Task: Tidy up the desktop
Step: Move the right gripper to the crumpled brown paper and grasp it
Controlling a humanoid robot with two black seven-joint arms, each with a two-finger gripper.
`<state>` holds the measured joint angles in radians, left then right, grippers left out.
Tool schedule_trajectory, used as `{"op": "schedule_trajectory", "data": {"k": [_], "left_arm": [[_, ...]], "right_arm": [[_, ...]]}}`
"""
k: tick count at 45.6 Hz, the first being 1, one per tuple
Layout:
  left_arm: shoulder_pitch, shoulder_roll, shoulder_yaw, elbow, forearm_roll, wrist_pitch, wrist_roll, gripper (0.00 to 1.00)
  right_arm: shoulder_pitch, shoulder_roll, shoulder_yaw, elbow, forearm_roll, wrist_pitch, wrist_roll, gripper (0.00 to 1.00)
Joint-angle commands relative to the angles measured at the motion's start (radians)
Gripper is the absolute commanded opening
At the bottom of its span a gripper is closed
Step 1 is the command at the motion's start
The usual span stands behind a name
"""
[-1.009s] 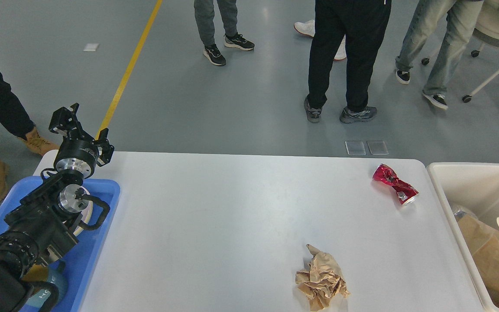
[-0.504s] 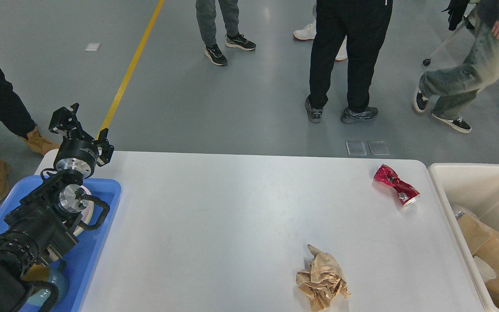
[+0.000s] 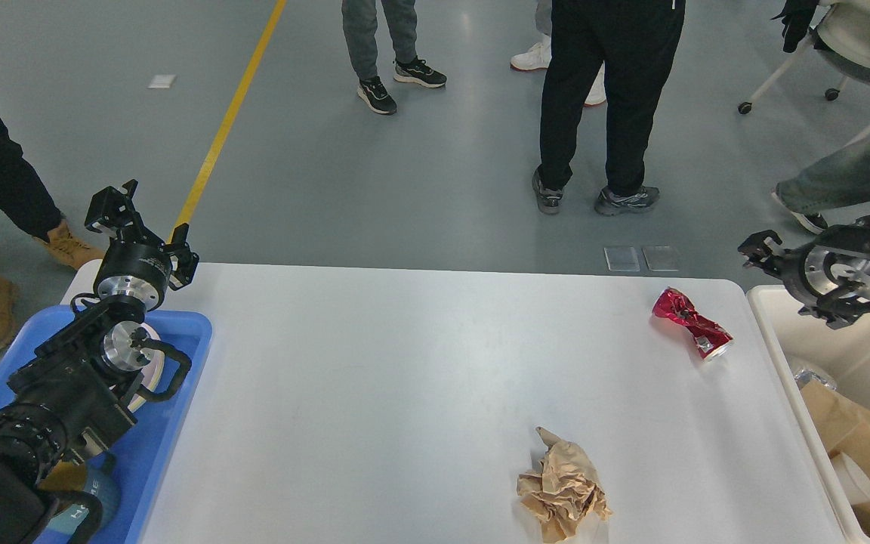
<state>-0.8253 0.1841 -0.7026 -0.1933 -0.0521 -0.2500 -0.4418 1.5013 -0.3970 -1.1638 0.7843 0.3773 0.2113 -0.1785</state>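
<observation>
The white desktop [image 3: 405,378] fills the middle of the head view. A crushed red can [image 3: 692,323] lies near its far right corner. A crumpled ball of brown paper [image 3: 562,485] lies near the front edge, right of centre. My left gripper [image 3: 144,230] is open and empty, raised over the far left corner above the blue tray. My right gripper [image 3: 782,276] hovers above the bin's far left corner, right of the can, its fingers apart and holding nothing.
A cream plastic bin [image 3: 775,332] at the table's right end holds brown paper [image 3: 865,446] and a white cup [image 3: 850,477]. A blue tray [image 3: 186,332] at the left end holds a white round item and a teal object. People stand beyond the far edge.
My right gripper let the white cup drop into the bin, then rose and moved left toward the bin's far corner. The left arm has not moved. A person at the far right walked further right.
</observation>
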Motion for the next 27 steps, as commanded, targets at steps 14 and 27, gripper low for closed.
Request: {"op": "schedule_trajectory", "data": {"k": [14, 27], "left_arm": [[0.0, 0.0, 0.0, 0.0, 0.0, 0.0, 0.0, 0.96], [0.0, 0.0, 0.0, 0.0, 0.0, 0.0, 0.0, 0.96]], "right_arm": [[0.468, 0.069, 0.013, 0.177, 0.002, 0.749, 0.004, 1.0], [0.573, 0.179, 0.019, 0.404, 0.0, 0.735, 0.002, 1.0]]}}
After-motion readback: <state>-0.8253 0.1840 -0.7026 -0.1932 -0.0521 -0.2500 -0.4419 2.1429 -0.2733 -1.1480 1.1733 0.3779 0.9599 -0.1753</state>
